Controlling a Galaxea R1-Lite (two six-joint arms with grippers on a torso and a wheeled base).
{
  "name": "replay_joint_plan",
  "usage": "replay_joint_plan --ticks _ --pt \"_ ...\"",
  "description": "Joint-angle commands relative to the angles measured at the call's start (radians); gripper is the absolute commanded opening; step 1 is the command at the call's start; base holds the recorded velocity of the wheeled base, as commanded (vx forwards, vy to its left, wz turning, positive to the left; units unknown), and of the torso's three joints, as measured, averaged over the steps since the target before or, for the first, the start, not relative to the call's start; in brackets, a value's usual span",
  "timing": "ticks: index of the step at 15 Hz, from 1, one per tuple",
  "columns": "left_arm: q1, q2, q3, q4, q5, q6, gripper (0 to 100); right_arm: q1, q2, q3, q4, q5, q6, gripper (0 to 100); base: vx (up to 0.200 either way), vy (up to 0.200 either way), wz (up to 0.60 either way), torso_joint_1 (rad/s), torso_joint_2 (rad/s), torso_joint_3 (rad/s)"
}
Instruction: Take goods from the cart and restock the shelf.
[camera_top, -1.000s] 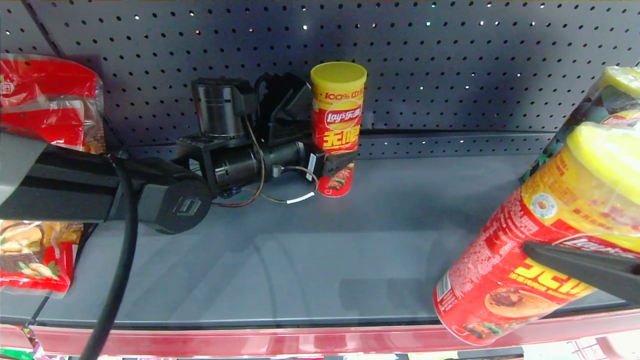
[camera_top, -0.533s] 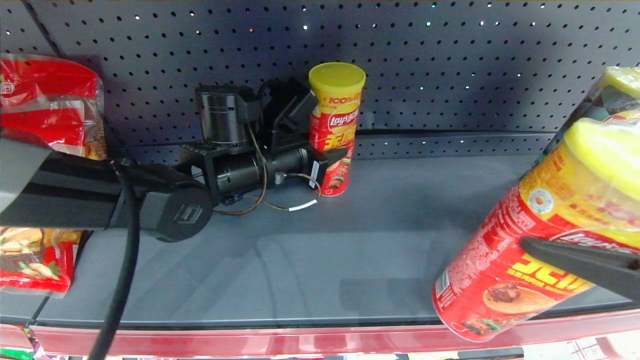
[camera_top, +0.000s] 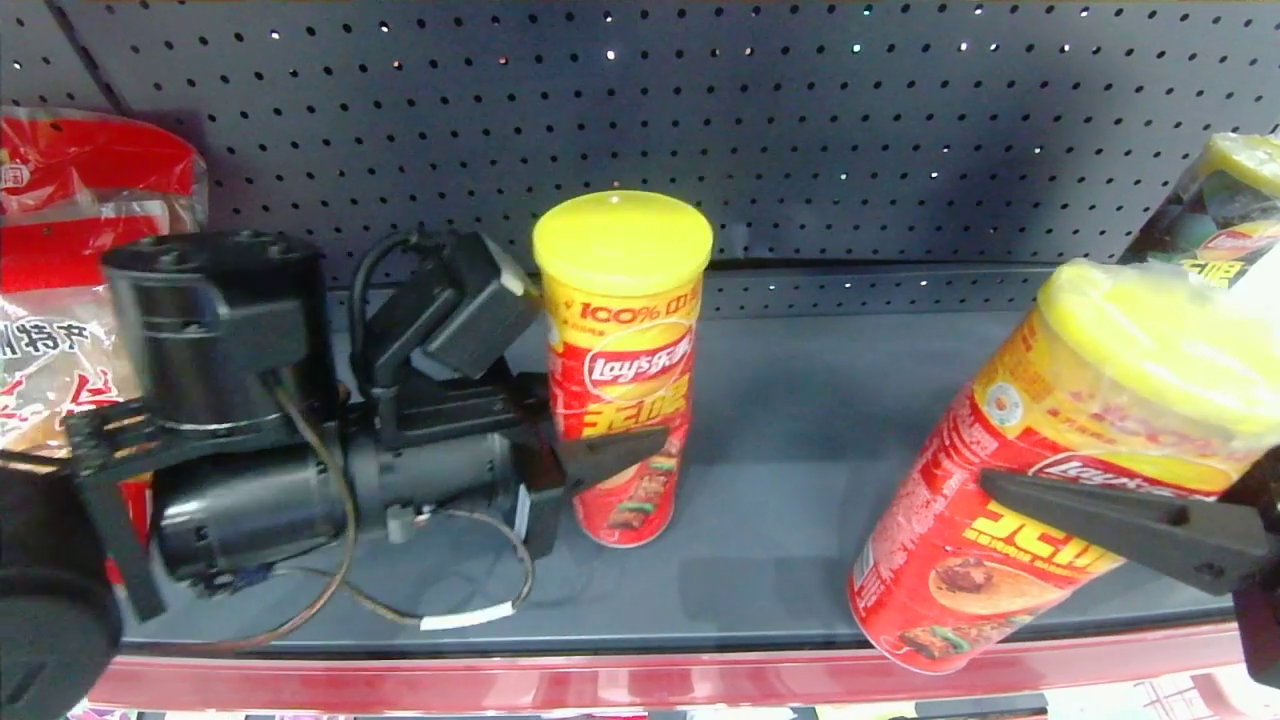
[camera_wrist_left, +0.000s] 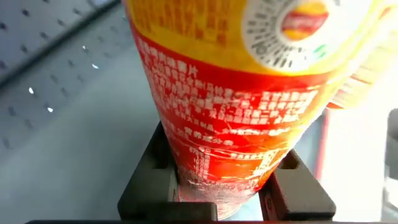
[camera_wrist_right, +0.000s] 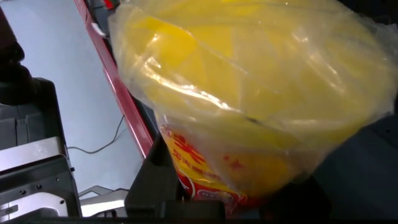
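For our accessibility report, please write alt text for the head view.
The left gripper holds an upright red chip can with a yellow lid on a grey shelf. The right gripper holds a tilted plastic-wrapped can near the shelf's front edge.

left gripper (camera_wrist_left: 225, 198): black fingers clamped on chip can (camera_wrist_left: 236, 106) | can: red and yellow | grey shelf (camera_wrist_left: 81, 149) beneath | pegboard (camera_wrist_left: 31, 56) behind

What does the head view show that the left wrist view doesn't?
Head view: the yellow lid of the chip can, snack bags on the robot's left, and the right gripper clamping a tilted wrapped can pack at the front of the grey shelf. Left wrist view: both fingers on the can's lower body, and its small print. Both: the left gripper shut on the upright can, and the shelf.
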Motion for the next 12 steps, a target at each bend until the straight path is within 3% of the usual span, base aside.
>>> replay_joint_plan --ticks 1,7,12 --pt "-0.018 -0.145 0.085 0.006 -0.003 -0.001 0 0.000 0.028 -0.007 -0.002 0.000 -0.001 0 0.000 0.000 0.00 0.000 0.00 0.000" --pt "-0.138 -0.030 0.023 0.006 0.011 -0.006 0 0.000 0.036 -0.053 0.002 -0.008 0.001 0 0.000 0.000 0.00 0.000 0.00 0.000" --pt "-0.142 0.073 -0.010 0.006 0.011 -0.004 0 -0.001 0.033 -0.076 0.004 -0.007 0.013 0 0.000 0.000 0.00 0.000 0.00 0.000"
